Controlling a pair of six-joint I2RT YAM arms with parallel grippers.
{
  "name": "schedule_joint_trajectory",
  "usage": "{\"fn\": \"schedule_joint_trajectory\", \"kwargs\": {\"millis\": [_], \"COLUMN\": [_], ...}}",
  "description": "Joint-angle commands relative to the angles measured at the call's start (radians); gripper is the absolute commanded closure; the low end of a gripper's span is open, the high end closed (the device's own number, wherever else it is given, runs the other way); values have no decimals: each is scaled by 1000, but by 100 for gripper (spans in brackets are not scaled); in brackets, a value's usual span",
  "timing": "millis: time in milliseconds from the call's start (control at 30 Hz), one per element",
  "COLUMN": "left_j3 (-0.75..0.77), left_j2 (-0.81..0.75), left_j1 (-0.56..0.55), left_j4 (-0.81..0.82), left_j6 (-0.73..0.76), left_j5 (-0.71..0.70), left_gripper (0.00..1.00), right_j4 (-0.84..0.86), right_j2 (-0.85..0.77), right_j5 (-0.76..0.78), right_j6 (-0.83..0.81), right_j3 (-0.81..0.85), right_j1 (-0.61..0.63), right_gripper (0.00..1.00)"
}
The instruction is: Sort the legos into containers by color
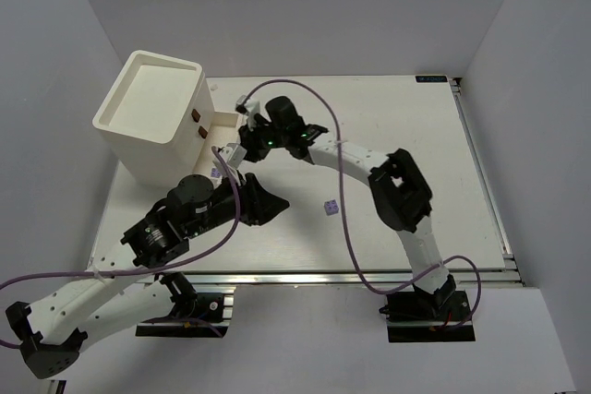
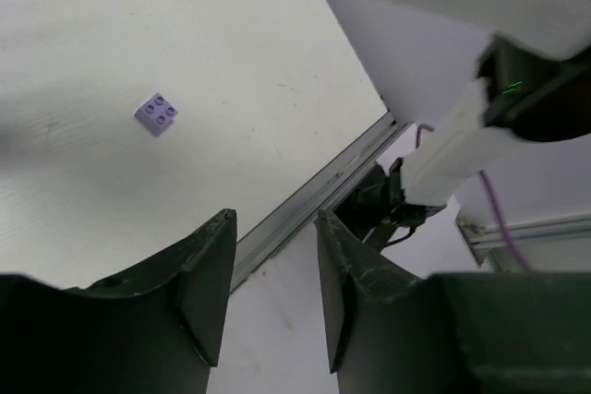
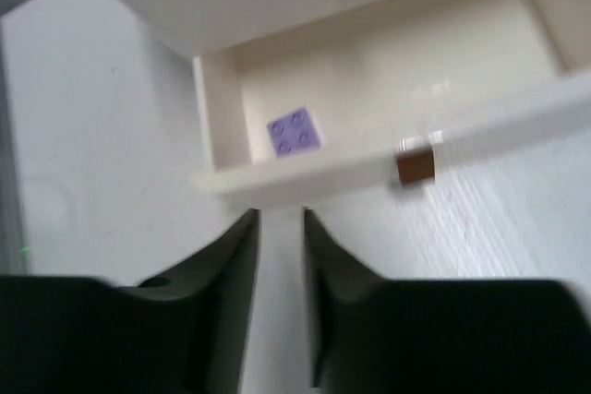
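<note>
Left tool (image 2: 274,228) and right tool (image 3: 282,219) both empty, jaws slightly parted

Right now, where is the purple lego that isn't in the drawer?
In the top view the purple lego lies on the table, just right of the left gripper.

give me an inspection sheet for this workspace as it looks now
surface: white table, no spills seen
job's things: lavender brick inside the open drawer; loose brick, also lavender, on the table; white box far left
clutter: nothing seen
grippers: left gripper open, empty; right gripper narrowly open, empty, in front of the drawer
cables: purple cable looping over the table
surroundings: plain walls
</note>
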Motion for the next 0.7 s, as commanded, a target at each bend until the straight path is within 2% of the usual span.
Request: {"fn": "schedule_joint_trajectory", "kwargs": {"millis": [0, 33, 67, 100, 167, 233, 267, 300, 333, 367, 433, 500, 533, 667], "left_j3": [-3, -10, -16, -25, -37, -55, -59, -57, -48, -39, 13, 68, 132, 301], "left_j2": [31, 40, 49, 72, 100, 156, 182, 243, 276, 310, 432, 518, 610, 805], "left_j1": [-3, -3, -3, -3, -3, -14, -14, -25, -39, -48, -80, -106, -132, -186], "left_j4": [32, 43, 44, 44, 56, 73, 78, 84, 86, 89, 76, 38, 17, -100], "left_j6": [-15, -18, -24, -33, -44, -72, -79, -99, -107, -111, -131, -147, -153, -202], "left_j5": [45, 50, 56, 56, 58, 50, 41, 29, 18, 7, -37, -132, -161, -293], "left_gripper": [51, 59, 61, 61, 61, 55, 45, 41, 38, 33, 28, 25, 24, 24], "right_j4": [-31, -110, -142, -174, -254, -287, -309, -318, -334, -384, -459, -507, -502, -433], "right_j2": [-267, -343, -378, -411, -503, -604, -640, -677, -747, -780, -877, -948, -1029, -1197], "right_j5": [-65, -101, -173, -209, -308, -376, -408, -430, -451, -476, -479, -476, -465, -293], "right_j6": [-9, -26, -37, -75, -90, -103, -109, -132, -153, -176, -250, -264, -244, -141], "right_j3": [-135, -172, -241, -272, -365, -437, -476, -544, -575, -602, -657, -720, -743, -844], "right_j1": [-118, -138, -157, -222, -269, -367, -393, -440, -485, -517, -557, -605, -618, -690], "right_gripper": [74, 93, 100, 100, 100, 100, 92, 81, 64, 50, 39, 36, 35, 30]}}
